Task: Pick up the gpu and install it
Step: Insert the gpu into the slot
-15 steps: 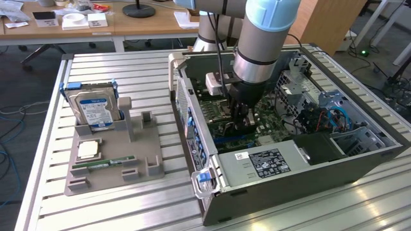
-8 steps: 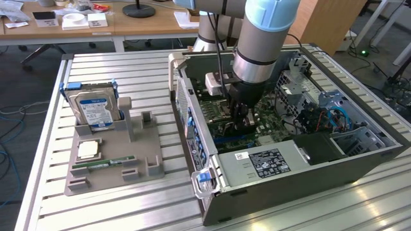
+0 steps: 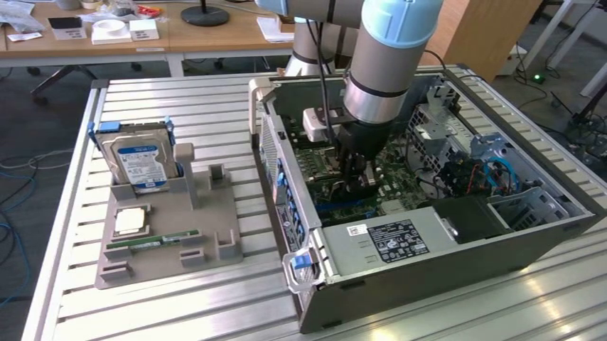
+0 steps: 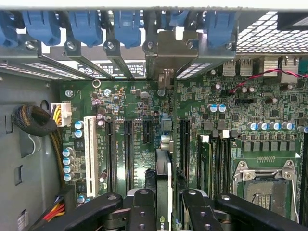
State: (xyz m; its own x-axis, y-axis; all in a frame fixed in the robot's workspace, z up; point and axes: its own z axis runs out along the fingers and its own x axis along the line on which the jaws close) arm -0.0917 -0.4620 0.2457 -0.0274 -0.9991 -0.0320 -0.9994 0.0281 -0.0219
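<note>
The gpu (image 4: pixel 163 168) stands edge-on between my fingers, a thin dark card running down the middle of the motherboard (image 4: pixel 125 96) over one of the long black slots. Its silvery bracket (image 4: pixel 168 50) lies against the case's rear wall, under the blue latches (image 4: pixel 86 24). My gripper (image 4: pixel 166 202) is shut on the card, one black finger (image 4: pixel 143 211) on each side. In the exterior view the gripper (image 3: pixel 356 183) reaches straight down into the open computer case (image 3: pixel 427 249), and the card below it is mostly hidden by the fingers.
On the exterior view's left a grey holder tray (image 3: pixel 170 256) carries a blue-and-white hard drive (image 3: pixel 138 160), a processor chip (image 3: pixel 130 222) and a green memory stick (image 3: pixel 152 243). Inside the case are a processor socket (image 4: pixel 262 180), cable bundles (image 4: pixel 33 120) and a power supply (image 3: pixel 399 238).
</note>
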